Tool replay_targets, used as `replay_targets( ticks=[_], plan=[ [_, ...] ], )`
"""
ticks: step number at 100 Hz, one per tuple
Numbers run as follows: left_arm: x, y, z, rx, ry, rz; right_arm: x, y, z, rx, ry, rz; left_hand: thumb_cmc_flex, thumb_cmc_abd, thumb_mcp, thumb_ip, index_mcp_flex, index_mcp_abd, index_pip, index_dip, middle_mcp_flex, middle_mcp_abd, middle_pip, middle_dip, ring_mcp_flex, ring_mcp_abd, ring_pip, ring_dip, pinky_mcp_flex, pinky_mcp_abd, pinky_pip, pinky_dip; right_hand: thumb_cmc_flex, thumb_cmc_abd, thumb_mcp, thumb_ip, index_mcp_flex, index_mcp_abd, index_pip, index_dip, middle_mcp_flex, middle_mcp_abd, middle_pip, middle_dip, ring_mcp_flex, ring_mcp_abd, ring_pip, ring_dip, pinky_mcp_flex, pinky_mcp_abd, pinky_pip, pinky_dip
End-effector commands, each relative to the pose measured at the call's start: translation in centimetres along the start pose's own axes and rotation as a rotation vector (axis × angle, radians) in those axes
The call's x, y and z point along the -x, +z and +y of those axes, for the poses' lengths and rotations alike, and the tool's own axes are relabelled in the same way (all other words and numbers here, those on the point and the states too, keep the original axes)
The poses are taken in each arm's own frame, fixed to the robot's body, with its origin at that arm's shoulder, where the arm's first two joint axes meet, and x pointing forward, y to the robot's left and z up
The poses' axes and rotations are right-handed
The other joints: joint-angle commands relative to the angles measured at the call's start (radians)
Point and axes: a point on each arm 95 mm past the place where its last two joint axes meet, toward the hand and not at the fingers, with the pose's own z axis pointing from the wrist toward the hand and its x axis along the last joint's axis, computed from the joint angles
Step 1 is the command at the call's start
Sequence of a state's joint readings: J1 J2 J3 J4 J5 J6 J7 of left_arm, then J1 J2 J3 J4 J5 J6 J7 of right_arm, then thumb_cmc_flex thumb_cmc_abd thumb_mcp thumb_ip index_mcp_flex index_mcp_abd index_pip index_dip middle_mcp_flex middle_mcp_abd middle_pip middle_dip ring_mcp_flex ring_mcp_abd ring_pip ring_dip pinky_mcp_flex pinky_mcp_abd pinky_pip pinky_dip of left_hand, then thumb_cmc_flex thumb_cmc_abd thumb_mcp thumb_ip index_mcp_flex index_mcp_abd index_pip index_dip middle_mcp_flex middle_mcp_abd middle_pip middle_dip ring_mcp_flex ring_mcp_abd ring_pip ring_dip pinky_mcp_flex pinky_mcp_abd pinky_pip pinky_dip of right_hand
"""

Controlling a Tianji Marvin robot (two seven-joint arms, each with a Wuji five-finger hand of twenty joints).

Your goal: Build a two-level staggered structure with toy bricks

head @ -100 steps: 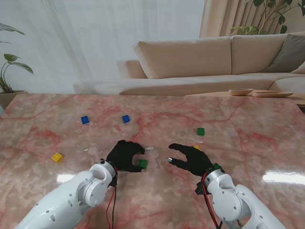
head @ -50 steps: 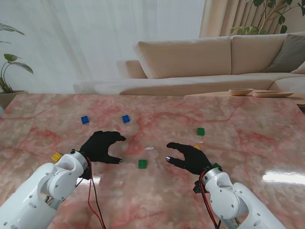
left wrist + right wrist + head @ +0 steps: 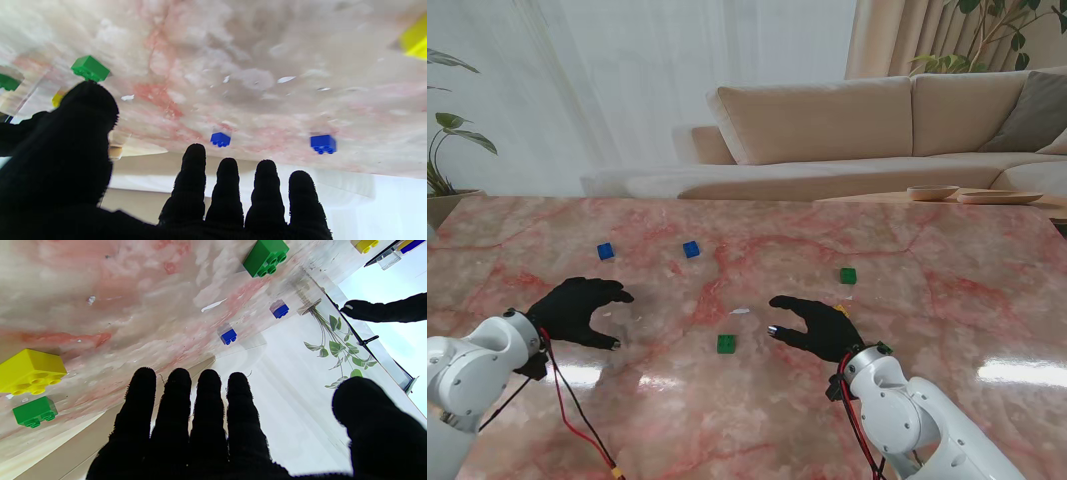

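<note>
- A pink-veined marble tabletop [image 3: 947, 300] carries the scattered toy bricks, with a beige sofa [image 3: 847, 125] beyond its far edge.
- The left robot hand [image 3: 579, 310], in a black glove, hovers over the tabletop well to the left of the near green brick [image 3: 726, 344]; its fingers [image 3: 194, 180] are spread and straight, the thumb held apart, and it grips nothing.
- The right robot hand [image 3: 812, 326], also gloved in black, hangs just to the right of the near green brick without touching it; its four fingers [image 3: 180, 406] lie side by side, the thumb stands wide, and it holds nothing.
- The near green brick lies alone on the tabletop between the two hands, closer to the right one.
- A second green brick [image 3: 848, 275] sits farther from me and to the right of the near green brick.
- Two blue bricks lie farther still: one [image 3: 691, 249] slightly left of the near green brick, the other [image 3: 605, 251] well to its left.
- A yellow brick [image 3: 31, 371] shows large in the right wrist view, close by that hand; from the stand only a sliver [image 3: 841, 309] of it peeks out past the right hand's far side.
</note>
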State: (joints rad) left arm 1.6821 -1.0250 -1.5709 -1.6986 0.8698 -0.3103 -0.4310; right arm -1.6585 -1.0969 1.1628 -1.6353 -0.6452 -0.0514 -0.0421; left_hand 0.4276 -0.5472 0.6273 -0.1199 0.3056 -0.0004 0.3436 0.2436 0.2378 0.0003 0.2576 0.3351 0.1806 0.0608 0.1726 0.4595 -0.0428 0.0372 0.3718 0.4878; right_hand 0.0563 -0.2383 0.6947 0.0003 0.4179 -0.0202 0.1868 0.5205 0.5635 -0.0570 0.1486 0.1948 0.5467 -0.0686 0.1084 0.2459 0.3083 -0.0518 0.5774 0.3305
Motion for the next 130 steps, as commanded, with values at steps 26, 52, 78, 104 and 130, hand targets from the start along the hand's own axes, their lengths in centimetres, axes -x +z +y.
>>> replay_targets(
  ticks=[26, 52, 78, 104, 130],
  plan=[
    [5.2, -2.5, -0.6, 0.127, 0.057, -0.08, -0.1, 0.3, -0.5, -0.018, 0.012, -0.006, 0.056, -0.022, 0.186, 0.048, -0.038, -0.026, -0.043, -0.028, -0.055, -0.02, -0.077, -0.029, -0.085, -0.048, -0.052, -0.035, -0.008, -0.049, -0.129, -0.026, 0.015, -0.004, 0.01, -0.013, 0.019, -0.022, 0.014, -0.008, 0.01, -0.021, 0.005, 0.014, 0.006, -0.022, 0.008, 0.007, 0.0, -0.007, 0.017, 0.024],
    [7.9, -3.0, -0.5, 0.227, 0.112, -0.147, -0.3, 0.5, -0.5, -0.026, 0.011, 0.001, 0.113, 0.004, 0.425, 0.102, -0.056, -0.093, -0.06, -0.04, -0.069, -0.013, -0.115, -0.025, -0.112, -0.043, -0.055, -0.039, -0.012, -0.05, -0.193, 0.002, 0.014, -0.004, 0.01, -0.013, 0.019, -0.023, 0.014, -0.008, 0.011, -0.022, 0.005, 0.014, 0.007, -0.021, 0.008, 0.008, 0.0, -0.007, 0.017, 0.025],
    [10.0, -3.1, -0.9, 0.339, 0.131, -0.196, -0.5, 0.8, -0.4, -0.027, 0.008, 0.004, 0.263, -0.038, 0.576, 0.08, -0.064, -0.143, -0.057, -0.041, -0.089, -0.005, -0.155, -0.011, -0.131, -0.037, -0.085, -0.046, -0.013, -0.04, -0.242, 0.013, 0.014, -0.004, 0.01, -0.013, 0.02, -0.024, 0.015, -0.008, 0.014, -0.022, 0.008, 0.016, 0.008, -0.021, 0.009, 0.008, 0.0, -0.007, 0.018, 0.025],
    [11.3, -3.1, 0.0, 0.359, 0.171, -0.222, -0.6, 1.0, -0.4, -0.031, 0.01, 0.008, 0.301, -0.05, 0.546, 0.049, -0.114, -0.185, -0.024, -0.023, -0.084, -0.005, -0.145, 0.004, -0.125, -0.03, -0.066, -0.031, -0.014, -0.037, -0.233, 0.035, 0.015, -0.004, 0.01, -0.013, 0.019, -0.023, 0.014, -0.008, 0.014, -0.023, 0.009, 0.018, 0.008, -0.022, 0.009, 0.009, 0.0, -0.008, 0.018, 0.025],
    [12.2, -2.3, 1.5, 0.345, 0.204, -0.218, -0.6, 1.0, -0.3, -0.033, 0.011, 0.008, 0.2, -0.088, 0.444, 0.02, -0.153, -0.191, -0.019, 0.019, -0.088, -0.006, -0.146, 0.026, -0.118, -0.023, -0.032, -0.007, -0.015, -0.033, -0.195, 0.077, 0.015, -0.004, 0.009, -0.013, 0.02, -0.023, 0.015, -0.008, 0.014, -0.022, 0.008, 0.018, 0.009, -0.022, 0.009, 0.009, 0.001, -0.008, 0.018, 0.025]
  ],
)
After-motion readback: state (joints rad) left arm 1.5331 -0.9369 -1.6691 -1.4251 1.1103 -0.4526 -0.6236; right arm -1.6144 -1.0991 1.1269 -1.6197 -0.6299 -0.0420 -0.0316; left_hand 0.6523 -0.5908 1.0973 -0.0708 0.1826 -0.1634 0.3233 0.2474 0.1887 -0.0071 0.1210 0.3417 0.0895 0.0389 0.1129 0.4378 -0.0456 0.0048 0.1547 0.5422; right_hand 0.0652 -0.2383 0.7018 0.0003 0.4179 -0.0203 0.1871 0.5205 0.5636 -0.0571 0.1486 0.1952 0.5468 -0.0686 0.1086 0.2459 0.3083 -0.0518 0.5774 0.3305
